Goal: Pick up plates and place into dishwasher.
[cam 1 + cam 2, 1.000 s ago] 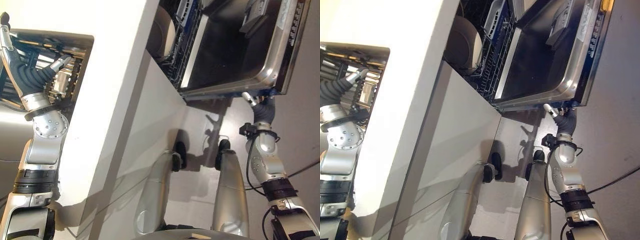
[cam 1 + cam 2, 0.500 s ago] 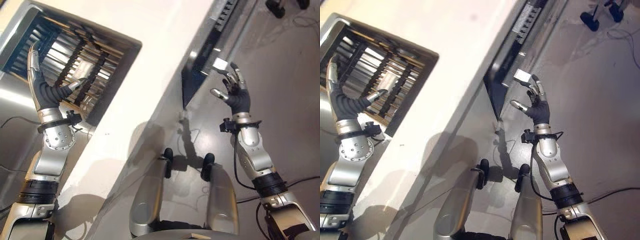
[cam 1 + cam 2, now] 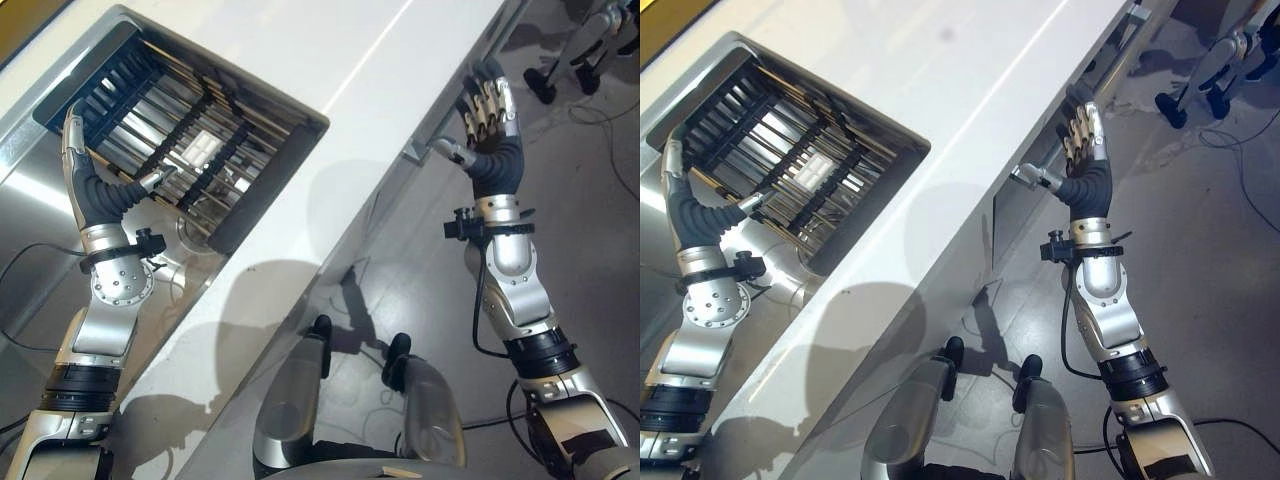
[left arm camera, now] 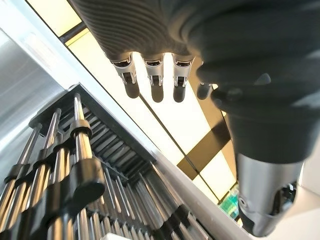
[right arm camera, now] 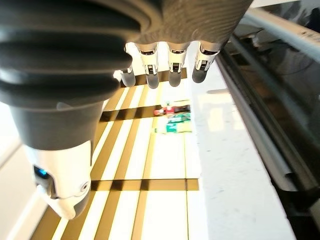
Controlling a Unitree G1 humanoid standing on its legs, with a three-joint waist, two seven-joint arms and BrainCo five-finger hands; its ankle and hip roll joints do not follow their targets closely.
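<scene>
Ribbed metal drying rack (image 3: 170,150) recessed in smooth white counter (image 3: 330,60)

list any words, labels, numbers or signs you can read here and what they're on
None can be read.
White counter: bare, no print.
Dish rack in the sink: dark bars, no label.
Small coloured things past the right hand: could carry print, too blurred to read.
Left hand, raised by the rack: no marking that can be made out.
</scene>
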